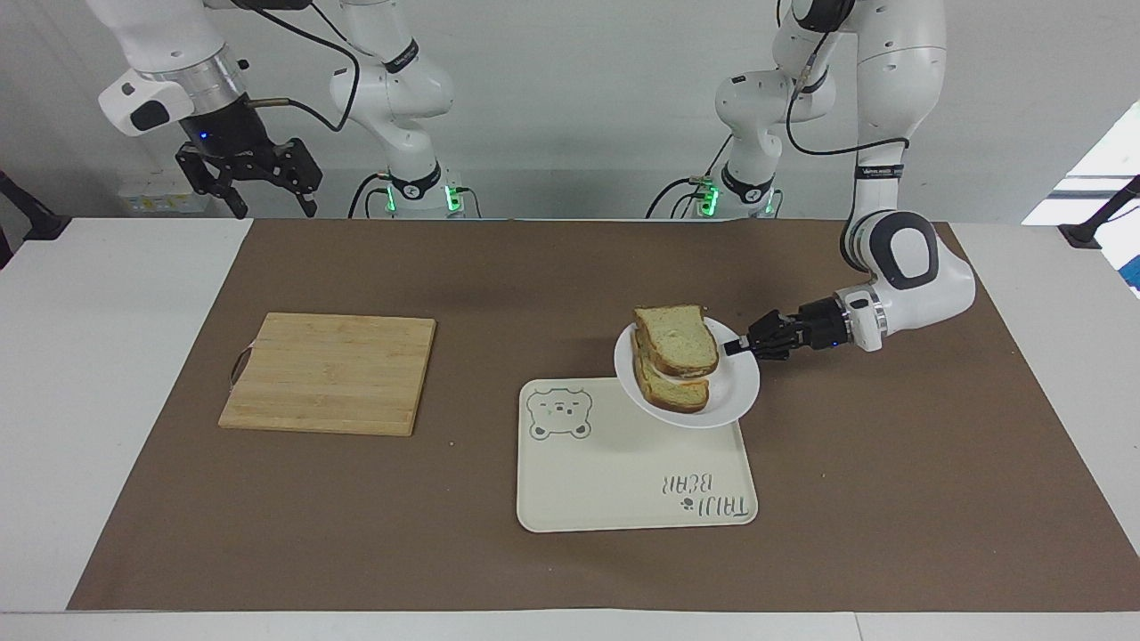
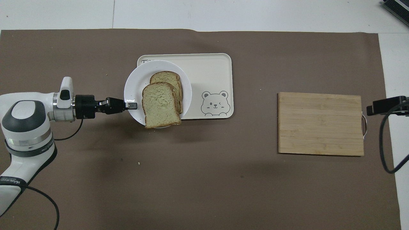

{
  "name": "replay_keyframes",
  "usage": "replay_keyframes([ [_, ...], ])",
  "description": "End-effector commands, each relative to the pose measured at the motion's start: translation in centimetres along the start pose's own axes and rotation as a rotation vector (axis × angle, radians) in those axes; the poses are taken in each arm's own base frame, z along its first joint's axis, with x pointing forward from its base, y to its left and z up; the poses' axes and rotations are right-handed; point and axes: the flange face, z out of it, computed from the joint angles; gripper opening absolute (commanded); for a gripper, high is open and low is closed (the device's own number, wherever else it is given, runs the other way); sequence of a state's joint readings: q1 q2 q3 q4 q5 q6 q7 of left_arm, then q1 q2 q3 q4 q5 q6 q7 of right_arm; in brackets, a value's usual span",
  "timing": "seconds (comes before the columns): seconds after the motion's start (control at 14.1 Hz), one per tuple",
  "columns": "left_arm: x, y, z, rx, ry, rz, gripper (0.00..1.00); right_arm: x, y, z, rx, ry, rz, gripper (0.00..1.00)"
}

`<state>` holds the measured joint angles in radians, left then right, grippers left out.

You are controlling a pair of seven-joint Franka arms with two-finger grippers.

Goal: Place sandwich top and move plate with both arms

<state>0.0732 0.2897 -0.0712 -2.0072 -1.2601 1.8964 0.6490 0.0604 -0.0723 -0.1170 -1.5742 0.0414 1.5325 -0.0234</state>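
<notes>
— Where is the plate [image 1: 732,392] right now?

— In the air, pinched at its rim by the left gripper [image 1: 736,346]. The fingertips are clamped tight on the edge that faces the left arm's end of the table, and the arm reaches in low and nearly level. The plate hangs over the corner of the cream tray [image 1: 623,481] nearest the robots on the left arm's side (from overhead it covers most of the printed lettering there).

— And the bread?

— The sandwich top [image 1: 679,338] lies on the stack, shifted a little off the lower slice [image 1: 672,388], so the two do not line up. From overhead the top slice juts out over the plate's rim on the side toward the robots.

— What about the other arm?

— It waits. The right gripper [image 1: 267,203] hangs high above the right arm's end of the table, about midway between the near and far edges, with its fingers spread wide and nothing between them.

— Anything else on the table?

— A wooden cutting board [image 1: 329,372] lies flat on the brown mat [image 1: 891,499], toward the right arm's end, well apart from the tray.
</notes>
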Motion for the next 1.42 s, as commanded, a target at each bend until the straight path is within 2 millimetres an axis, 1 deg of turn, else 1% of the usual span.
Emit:
replay_keyframes([
  [0.0,1.9,0.6,1.6,0.045,0.018,-0.045,0.0,0.1,0.0,-0.2,0.004,-0.007,-0.022,1.0],
  [0.07,2.5,1.2,2.4,0.053,0.025,-0.05,0.0,0.1,0.0,-0.2,0.004,-0.007,-0.022,1.0],
  [0.14,3.0,1.1,3.2,0.068,0.035,-0.063,0.0,0.1,0.0,-0.2,0.004,-0.007,-0.022,1.0],
  [0.21,3.6,1.7,4.1,0.085,0.051,-0.076,0.0,0.1,0.0,-0.2,0.004,-0.007,-0.022,1.0],
  [0.28,3.6,2.1,6.1,0.103,0.049,-0.091,0.0,0.1,0.0,-0.2,0.004,-0.007,-0.022,1.0],
  [0.35,3.6,2.3,7.0,0.117,0.055,-0.098,0.0,0.1,0.0,-0.2,0.004,-0.007,-0.022,1.0],
  [0.43,3.6,2.1,7.5,0.124,0.055,-0.099,0.0,0.1,0.0,-0.2,0.004,-0.007,-0.022,1.0],
  [0.5,3.6,1.5,8.4,0.124,0.041,-0.105,0.0,0.1,0.0,-0.2,0.004,-0.007,-0.022,1.0],
  [0.57,4.2,2.1,8.9,0.118,0.042,-0.09,0.0,0.1,0.0,-0.2,0.004,-0.007,-0.022,1.0],
  [0.64,4.8,1.7,9.3,0.116,0.045,-0.091,0.0,0.1,0.0,-0.2,0.004,-0.007,-0.022,1.0],
  [0.78,5.4,1.1,9.5,0.127,0.059,-0.092,0.0,0.1,0.0,-0.2,0.004,-0.007,-0.022,1.0],
  [0.85,5.8,0.3,9.9,0.136,0.053,-0.09,0.0,0.1,0.0,-0.2,0.004,-0.007,-0.022,1.0],
  [0.99,6.4,-0.4,10.5,0.151,0.055,-0.081,0.0,0.1,0.0,-0.2,0.004,-0.007,-0.022,1.0],
  [1.06,6.4,-0.6,10.7,0.156,0.06,-0.082,0.0,0.1,0.0,-0.2,0.004,-0.007,-0.022,1.0],
  [1.2,6.0,-0.1,12.0,0.181,0.05,-0.058,0.0,0.1,0.0,-0.2,0.004,-0.007,-0.022,1.0],
  [1.35,6.0,0.1,12.4,0.221,0.058,-0.034,0.0,0.1,0.0,-0.2,0.004,-0.007,-0.022,1.0],
])
